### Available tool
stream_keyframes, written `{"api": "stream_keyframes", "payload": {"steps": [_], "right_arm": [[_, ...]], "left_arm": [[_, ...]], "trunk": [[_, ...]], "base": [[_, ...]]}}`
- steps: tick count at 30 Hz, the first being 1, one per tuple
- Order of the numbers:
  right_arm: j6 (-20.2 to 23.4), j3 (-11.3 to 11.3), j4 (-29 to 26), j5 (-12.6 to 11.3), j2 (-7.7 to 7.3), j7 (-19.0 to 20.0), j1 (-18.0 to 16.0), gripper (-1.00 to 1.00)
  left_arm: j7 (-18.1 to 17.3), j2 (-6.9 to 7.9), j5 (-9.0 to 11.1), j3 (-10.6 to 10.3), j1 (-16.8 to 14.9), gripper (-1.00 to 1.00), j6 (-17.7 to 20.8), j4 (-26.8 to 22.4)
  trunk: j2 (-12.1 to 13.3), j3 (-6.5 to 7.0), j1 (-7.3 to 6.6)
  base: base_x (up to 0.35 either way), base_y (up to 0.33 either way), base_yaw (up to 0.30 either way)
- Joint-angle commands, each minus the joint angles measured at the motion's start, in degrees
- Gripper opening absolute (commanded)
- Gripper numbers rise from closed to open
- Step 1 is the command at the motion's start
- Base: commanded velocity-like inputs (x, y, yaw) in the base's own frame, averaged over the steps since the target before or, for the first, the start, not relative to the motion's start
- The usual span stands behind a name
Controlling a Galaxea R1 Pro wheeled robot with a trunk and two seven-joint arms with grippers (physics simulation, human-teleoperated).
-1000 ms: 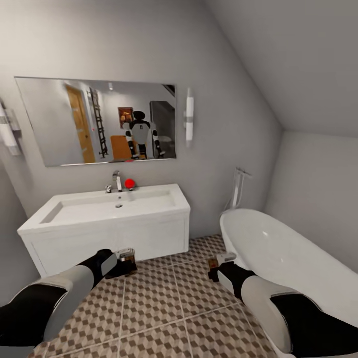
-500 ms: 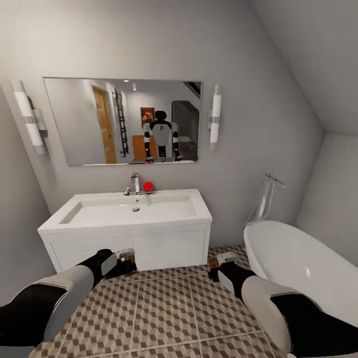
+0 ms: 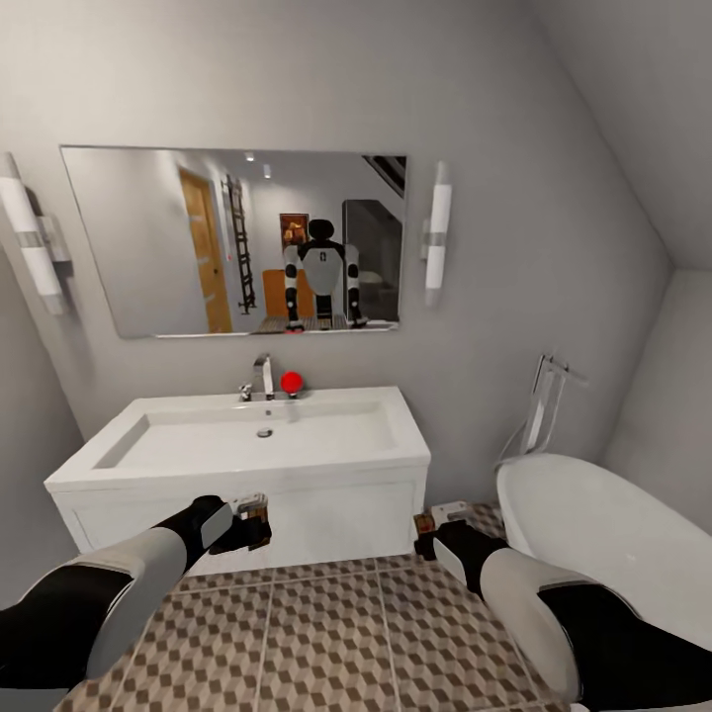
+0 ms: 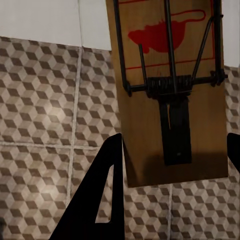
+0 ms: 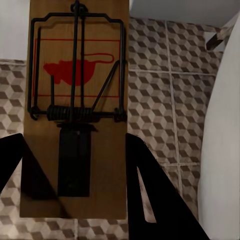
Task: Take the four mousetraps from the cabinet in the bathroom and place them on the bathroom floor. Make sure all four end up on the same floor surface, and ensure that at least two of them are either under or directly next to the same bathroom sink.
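My left jaws point(image 4: 172, 165) are clamped on one mousetrap point(image 4: 170, 90), a tan board with dark wire spring and a red mouse mark, held between the two black fingers point(image 4: 100, 200) above the bathroom floor point(image 4: 40, 100). My right jaws point(image 5: 75, 175) grip a second mousetrap point(image 5: 75, 100) the same way, its board between my two dark fingers point(image 5: 150, 195), with patterned tiles below and the white curve of the bathtub point(image 5: 220, 140) to one side. So I count two mousetraps, one in each set of jaws.

From my head camera, the left jaws point(image 3: 252, 514) hang just in front of the white vanity under the sink point(image 3: 247, 440), and the right jaws point(image 3: 440, 519) sit near the vanity's corner, between it and the bathtub point(image 3: 603, 534). The cube-patterned floor point(image 3: 326, 633) runs beneath both arms. Above the one sink stand a tap point(image 3: 264, 376) and a red ball point(image 3: 291, 382), then one wide mirror point(image 3: 148, 247) flanked by two wall lamps point(image 3: 436, 232).
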Motion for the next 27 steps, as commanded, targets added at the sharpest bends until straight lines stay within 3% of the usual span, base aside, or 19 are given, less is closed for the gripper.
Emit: {"api": "stream_keyframes", "payload": {"steps": [1, 7, 16, 27], "right_arm": [[0.26, 0.31, 0.06, 0.27, 0.02, -0.11, -0.08, -1.00], [0.26, 0.31, 0.06, 0.23, 0.04, -0.16, -0.08, -1.00], [0.30, 0.31, 0.06, 0.25, 0.08, -0.13, -0.08, -1.00], [0.26, 0.31, 0.06, 0.30, 0.00, -0.20, -0.08, -1.00]], "left_arm": [[0.31, 0.03, 0.48, -0.46, -0.02, -1.00, 0.32, -0.14], [0.31, 0.11, 0.48, -0.53, -0.02, -1.00, 0.21, -0.14], [0.22, 0.32, 0.48, -0.57, -0.02, -1.00, 0.10, -0.14], [0.27, 0.16, 0.48, -0.61, -0.02, -1.00, 0.09, -0.14]], "trunk": [[-0.07, -0.09, 0.05], [-0.07, -0.09, 0.05], [-0.07, -0.09, 0.05], [-0.07, -0.09, 0.05]], "base": [[0.322, 0.000, 0.000], [0.286, 0.000, 0.000], [0.041, 0.000, 0.009], [0.001, 0.000, 0.232]]}}
